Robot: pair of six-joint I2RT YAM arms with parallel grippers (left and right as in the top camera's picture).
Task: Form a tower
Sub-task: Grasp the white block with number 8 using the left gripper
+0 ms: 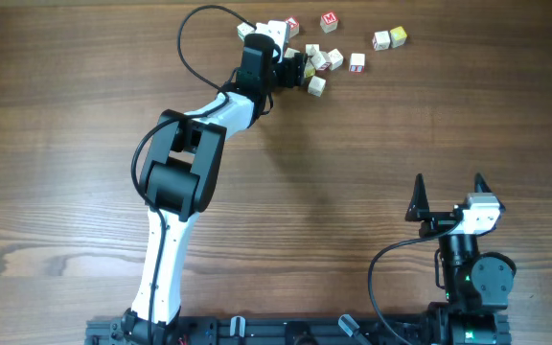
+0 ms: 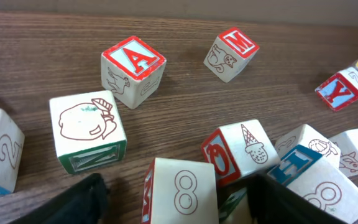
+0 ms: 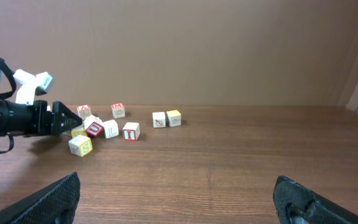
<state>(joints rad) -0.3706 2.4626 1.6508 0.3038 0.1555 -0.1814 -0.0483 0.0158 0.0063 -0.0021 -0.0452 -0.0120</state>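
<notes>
Tower not up yet: loose cubes [image 1: 333,59] cluster at the surface's [image 1: 353,192] far edge. Left fingers [image 2: 79,202] straddle the 8 cube [image 2: 185,186], part-open, a gap showing on one side. Right fingers [image 3: 48,199] gape wide, empty. Light, stiff wood with smooth faces, so I'd pinch two opposite flats squarely. Its base is cut off, and the arm [image 1: 190,163] covers part of the cluster overhead.
</notes>
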